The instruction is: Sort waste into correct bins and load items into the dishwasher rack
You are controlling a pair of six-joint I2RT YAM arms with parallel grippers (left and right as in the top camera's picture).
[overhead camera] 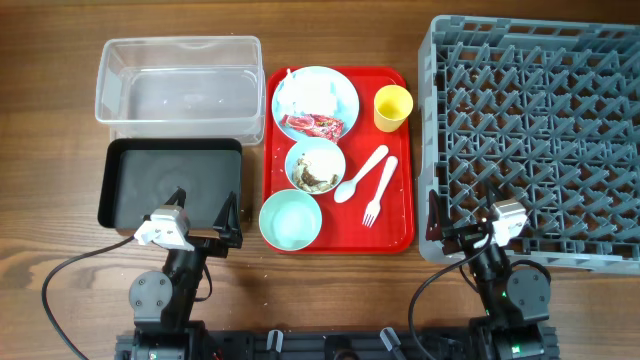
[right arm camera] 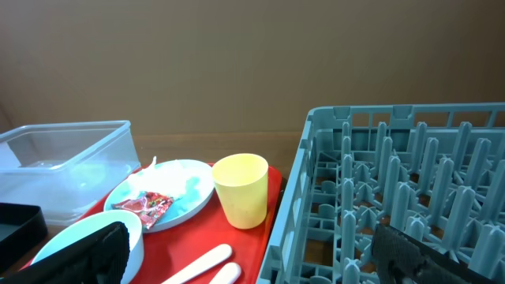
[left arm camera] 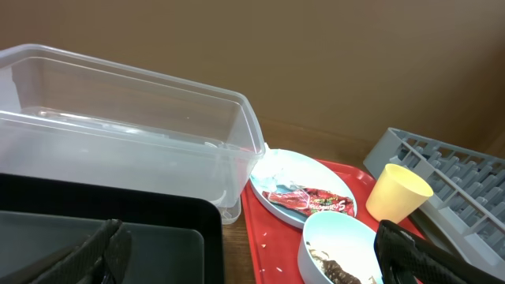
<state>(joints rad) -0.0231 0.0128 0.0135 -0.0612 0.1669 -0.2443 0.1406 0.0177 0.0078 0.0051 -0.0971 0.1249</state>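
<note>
Item: red wrapper (overhead camera: 318, 125) — lies on the plate (overhead camera: 340, 90), ahead and right of your left pincer (overhead camera: 205, 212), long axis crosswise to its reach. Left pincer: fingers wide apart, empty. Right pincer (overhead camera: 460, 215): likewise apart, empty — judged farther off. Take it with the left.

bg: plain brown wall (left arm camera: 355, 63) | table (overhead camera: 40, 150): wood, brown grain | light: even, soft

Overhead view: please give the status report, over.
Left gripper open, right gripper open, both empty. Wrapper on plate, rack empty. Nothing in the way.
</note>
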